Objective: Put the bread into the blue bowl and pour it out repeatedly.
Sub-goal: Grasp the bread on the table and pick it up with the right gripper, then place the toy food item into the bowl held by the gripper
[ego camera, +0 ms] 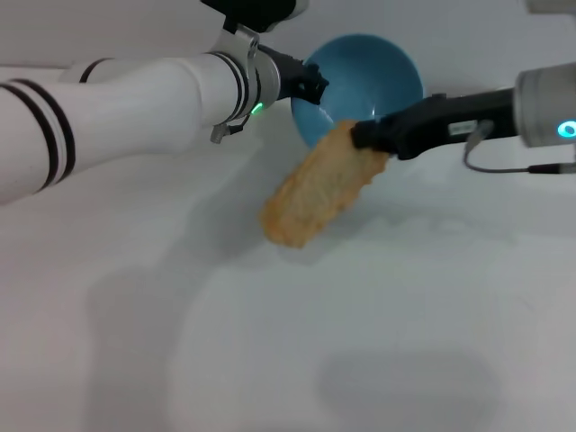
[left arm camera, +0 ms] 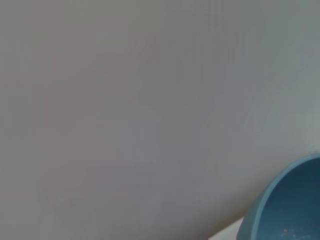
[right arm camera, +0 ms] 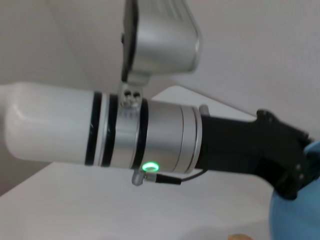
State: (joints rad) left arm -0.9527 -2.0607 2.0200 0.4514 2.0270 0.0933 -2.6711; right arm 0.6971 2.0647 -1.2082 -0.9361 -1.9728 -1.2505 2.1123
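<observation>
The blue bowl [ego camera: 364, 76] is tilted with its opening toward me, and my left gripper [ego camera: 315, 88] is shut on its left rim. Just below the bowl hangs the bread [ego camera: 315, 191], slanting down to the left with its plain golden-tan side showing. My right gripper [ego camera: 369, 137] is shut on the bread's upper end, right at the bowl's lower rim. In the left wrist view only an edge of the blue bowl [left arm camera: 287, 207] shows. The right wrist view shows the left arm's gripper [right arm camera: 282, 162] on the blue bowl [right arm camera: 300, 215].
A white table [ego camera: 288, 342] spreads below the bread, whose lower end hangs close over it. The left arm [ego camera: 117, 108] crosses the upper left, and the right arm [ego camera: 540, 108] reaches in from the right with a cable hanging under it.
</observation>
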